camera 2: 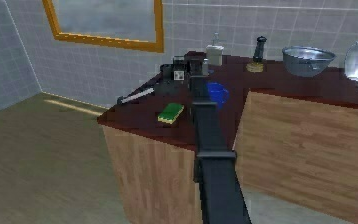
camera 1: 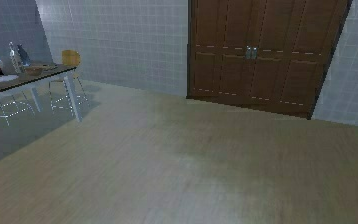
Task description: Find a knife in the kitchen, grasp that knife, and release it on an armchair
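In the arm side view my arm (camera 2: 215,150) rises from the bottom edge over a dark red countertop (camera 2: 277,88). At its far end stand two white marked squares (camera 2: 187,68). Left of them, the gripper (camera 2: 147,90) reaches toward the counter's left corner. A slim grey shape (camera 2: 130,98) lies there on the counter. It could be a knife or the fingers themselves, and I cannot tell them apart. I cannot tell whether the gripper holds anything.
On the counter are a green sponge (camera 2: 170,113), a blue object (camera 2: 219,92), a jar (camera 2: 216,50), a dark mill (camera 2: 260,52) and a metal bowl (camera 2: 307,60). The forward view has a table (camera 1: 32,78) with a bottle at left, a dark double door (camera 1: 262,50) and open wooden floor (camera 1: 187,160).
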Motion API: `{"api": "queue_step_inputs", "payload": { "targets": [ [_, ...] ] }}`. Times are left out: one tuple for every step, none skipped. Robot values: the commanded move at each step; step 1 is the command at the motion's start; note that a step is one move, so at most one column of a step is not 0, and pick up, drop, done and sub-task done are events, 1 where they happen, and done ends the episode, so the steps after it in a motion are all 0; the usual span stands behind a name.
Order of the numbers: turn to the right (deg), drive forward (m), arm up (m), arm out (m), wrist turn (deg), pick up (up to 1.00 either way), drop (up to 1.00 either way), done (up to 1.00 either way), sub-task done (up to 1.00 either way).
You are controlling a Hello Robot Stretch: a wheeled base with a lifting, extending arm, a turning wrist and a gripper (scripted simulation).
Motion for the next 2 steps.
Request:
{"api": "queue_step_inputs", "payload": {
  "targets": [
    [0.0,0.00,0.06,0.00,0.0,0.00,0.00,0.00,0.00],
    [0.0,0.00,0.00,0.00,-45.0,0.00,0.00,0.00,0.00]
  ]
}}
